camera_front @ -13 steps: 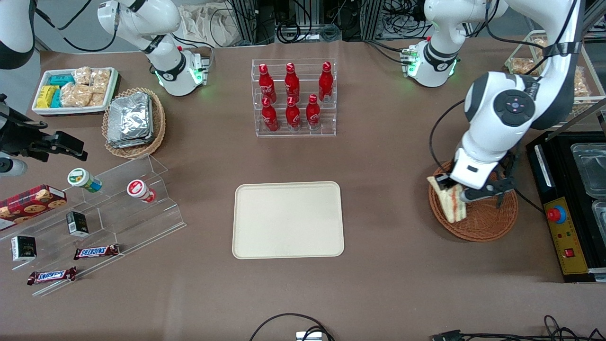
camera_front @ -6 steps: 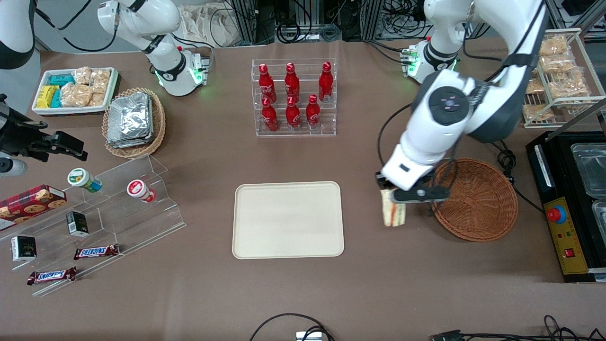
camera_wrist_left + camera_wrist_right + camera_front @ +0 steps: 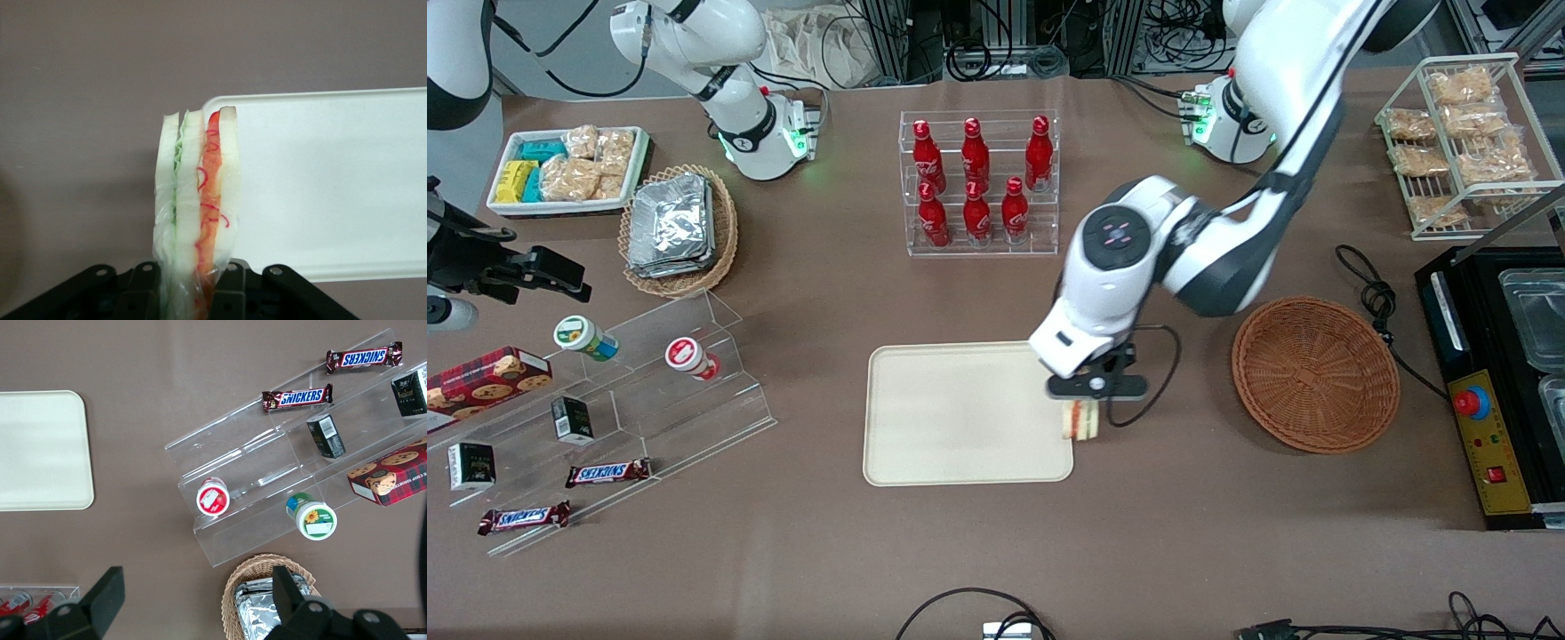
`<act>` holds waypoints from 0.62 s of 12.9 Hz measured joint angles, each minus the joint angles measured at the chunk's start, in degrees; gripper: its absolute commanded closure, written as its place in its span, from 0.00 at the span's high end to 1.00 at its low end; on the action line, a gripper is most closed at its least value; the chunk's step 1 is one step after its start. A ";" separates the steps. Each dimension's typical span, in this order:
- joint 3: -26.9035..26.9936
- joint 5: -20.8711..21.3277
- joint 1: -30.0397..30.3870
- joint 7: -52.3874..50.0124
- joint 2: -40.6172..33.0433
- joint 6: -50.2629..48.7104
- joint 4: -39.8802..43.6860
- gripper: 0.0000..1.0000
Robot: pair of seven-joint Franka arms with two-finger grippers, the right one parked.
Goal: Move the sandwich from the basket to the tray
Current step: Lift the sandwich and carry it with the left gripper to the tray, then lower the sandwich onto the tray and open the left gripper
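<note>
The left gripper [image 3: 1086, 397] hangs over the cream tray's [image 3: 925, 444] edge nearest the empty reddish-brown basket [image 3: 1316, 373], its fingers [image 3: 143, 283] pinched on the wrapped sandwich wedge [image 3: 1080, 420], which dangles point-down astride the rim. The likeliest fault from here is a release too early: with the wedge [image 3: 197, 213] straddling the tray's corner [image 3: 220, 107], it could land on the rim and tip onto the brown table [image 3: 1209, 533]. The clear wrap also looks slippery, so it may slide in the grip.
</note>
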 measured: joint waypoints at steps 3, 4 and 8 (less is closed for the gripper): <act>0.05 1.61 -2.90 -2.19 7.39 0.18 5.07 0.13; 0.07 1.71 -3.38 -2.68 9.25 0.32 6.38 0.13; 0.01 5.04 -4.35 -2.84 13.93 3.93 7.53 0.13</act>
